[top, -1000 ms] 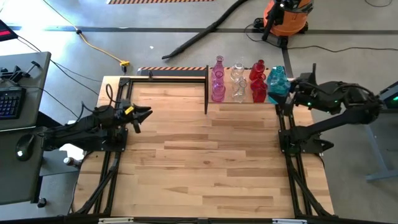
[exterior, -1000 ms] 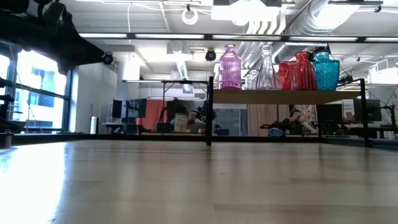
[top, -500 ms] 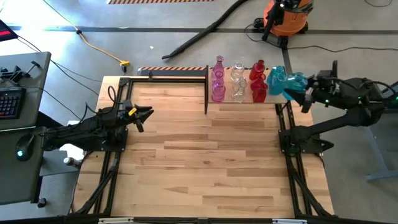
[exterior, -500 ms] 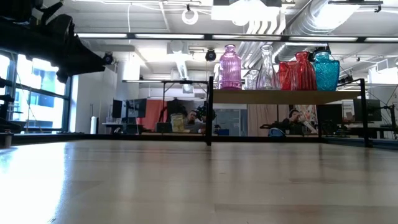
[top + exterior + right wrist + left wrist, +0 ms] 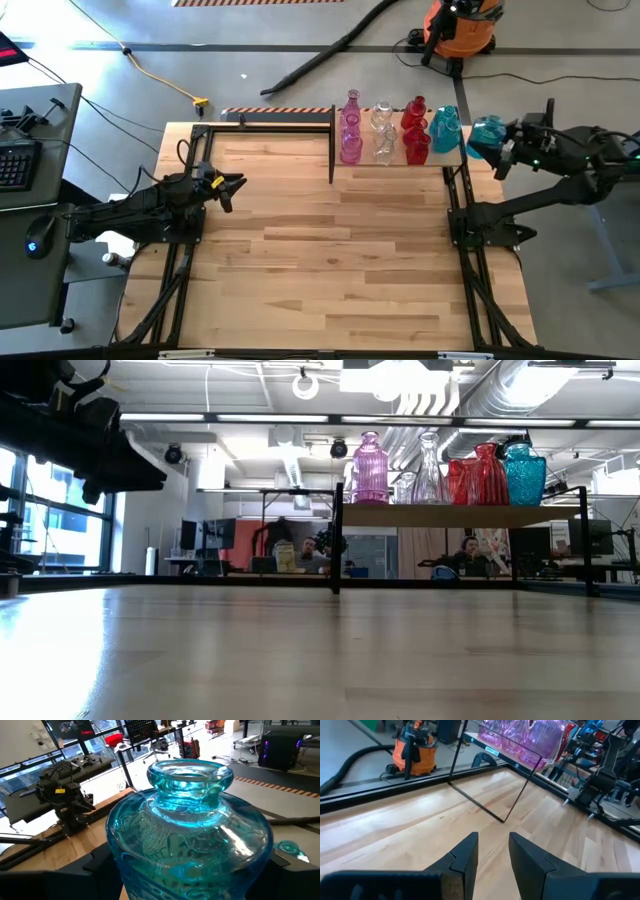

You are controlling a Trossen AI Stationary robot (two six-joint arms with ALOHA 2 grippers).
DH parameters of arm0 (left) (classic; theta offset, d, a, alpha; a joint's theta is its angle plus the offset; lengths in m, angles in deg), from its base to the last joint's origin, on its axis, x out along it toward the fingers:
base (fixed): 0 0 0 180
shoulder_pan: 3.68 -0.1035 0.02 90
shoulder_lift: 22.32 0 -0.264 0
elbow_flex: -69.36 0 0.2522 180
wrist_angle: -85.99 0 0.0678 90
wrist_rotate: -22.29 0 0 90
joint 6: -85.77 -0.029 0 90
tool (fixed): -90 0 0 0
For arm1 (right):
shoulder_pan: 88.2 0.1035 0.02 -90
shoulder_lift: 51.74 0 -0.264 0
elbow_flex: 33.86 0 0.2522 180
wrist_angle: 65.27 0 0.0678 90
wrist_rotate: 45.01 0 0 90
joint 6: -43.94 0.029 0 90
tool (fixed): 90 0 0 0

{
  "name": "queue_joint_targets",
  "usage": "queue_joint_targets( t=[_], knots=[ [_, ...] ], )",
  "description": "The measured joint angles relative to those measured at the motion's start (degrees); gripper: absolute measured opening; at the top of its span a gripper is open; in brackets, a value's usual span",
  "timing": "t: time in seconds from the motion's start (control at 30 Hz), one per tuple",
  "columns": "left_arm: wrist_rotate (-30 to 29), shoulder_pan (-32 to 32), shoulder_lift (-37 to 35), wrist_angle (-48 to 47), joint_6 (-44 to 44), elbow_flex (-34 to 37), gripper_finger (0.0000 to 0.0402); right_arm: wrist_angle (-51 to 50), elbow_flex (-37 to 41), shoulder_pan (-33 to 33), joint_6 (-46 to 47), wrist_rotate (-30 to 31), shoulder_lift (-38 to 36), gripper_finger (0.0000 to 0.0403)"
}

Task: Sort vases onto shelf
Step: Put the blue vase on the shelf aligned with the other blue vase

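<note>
Grasping a teal vase (image 5: 486,135) off the surface's (image 5: 330,250) edge, the right fingers (image 5: 505,152) hold it just beside the shelf (image 5: 395,160), where seven vases (image 5: 351,130) stand. Left fingers (image 5: 232,186) hover released, slightly apart.

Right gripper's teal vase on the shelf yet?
No. In the high view the right gripper holds the teal vase out past the shelf edge.

Two dark, matte-black jointed arms on black tube-frame stands, the left arm (image 5: 130,210) marked with a small yellow tag near its wrist, the right arm (image 5: 570,160) showing tiny green indicator lights, both ending in wedge-shaped black fingers (image 5: 462,857).
</note>
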Motion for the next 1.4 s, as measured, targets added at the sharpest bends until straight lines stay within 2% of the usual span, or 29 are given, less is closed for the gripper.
queue_joint_targets(
  t=[0.47,1.17,1.4],
  knots=[
    [-3.63,0.0,0.0,-1.82,-0.46,0.0,0.0101,-0.87,1.83,0.0,-2.62,0.55,-3.44,0.0281],
    [-3.37,0.0,0.0,-1.58,0.96,0.0,0.0101,11.54,25.54,0.0,-2.09,1.33,-14.1,0.0281],
    [-3.34,0.0,0.0,-1.56,0.98,0.0,0.0101,11.89,29.54,0.02,-1.56,1.12,-14.56,0.0281]
  ],
)
